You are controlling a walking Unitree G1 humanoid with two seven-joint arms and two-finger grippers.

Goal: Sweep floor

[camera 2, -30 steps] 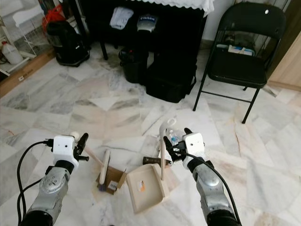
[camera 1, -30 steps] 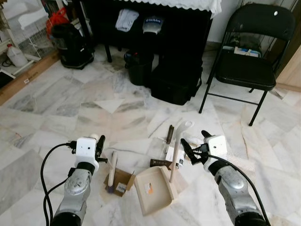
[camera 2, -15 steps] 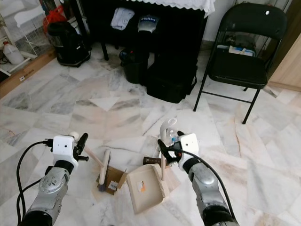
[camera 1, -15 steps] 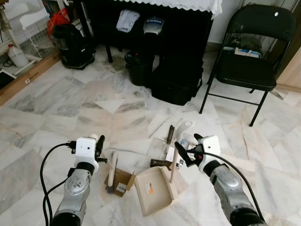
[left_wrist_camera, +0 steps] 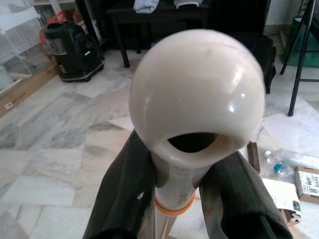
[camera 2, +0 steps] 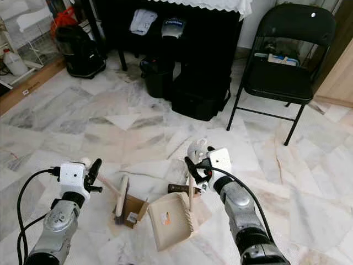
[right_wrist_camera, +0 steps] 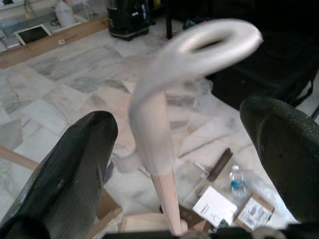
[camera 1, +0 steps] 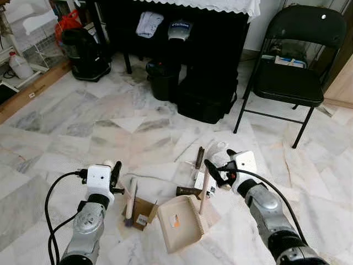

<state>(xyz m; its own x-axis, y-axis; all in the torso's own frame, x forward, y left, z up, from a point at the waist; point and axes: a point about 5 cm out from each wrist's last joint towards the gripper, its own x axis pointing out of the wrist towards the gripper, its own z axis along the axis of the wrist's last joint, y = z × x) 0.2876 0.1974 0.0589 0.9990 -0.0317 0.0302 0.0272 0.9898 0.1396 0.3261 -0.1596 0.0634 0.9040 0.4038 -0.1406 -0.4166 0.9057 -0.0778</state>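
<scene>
— What's in the beige plastic dustpan [camera 1: 180, 222]?

— From my seat I see its tray lying on the white-and-grey marble floor [camera 1: 83, 118], with a small orange mark inside that I can't identify. Its upright beige handle with a looped white top [right_wrist_camera: 164, 124] rises between the spread fingers of my right tool [camera 1: 217, 173]; the tool is open and I see no contact with the handle. My left tool [left_wrist_camera: 174, 194] is clamped on the rounded cream top of the brush handle [left_wrist_camera: 197, 94]. The pale wooden brush [camera 1: 130, 200] slants down to the floor, its head beside a small brown cardboard box [camera 1: 141, 212].

— And the litter?

— Just beyond the dustpan lie a white printed carton [camera 1: 205, 181], a dark brown stick-like piece [camera 1: 198, 157] and, in the right wrist view, a small clear plastic bottle [right_wrist_camera: 236, 178].

— The room?

— A black folding metal chair [camera 1: 292, 66] stands at the right with something flat behind it. A dark cabinet with a white lace cloth [camera 1: 182, 27] is straight ahead, a black bin [camera 1: 164, 80] and a black bag [camera 1: 207, 96] at its foot. At the left stands a black round appliance [camera 1: 83, 52] and a white plastic jug [camera 1: 20, 65].

— Anything unclear?

— The brush bristles are too small for me to make out, and the handle's loop is blurred in the right wrist view.
</scene>
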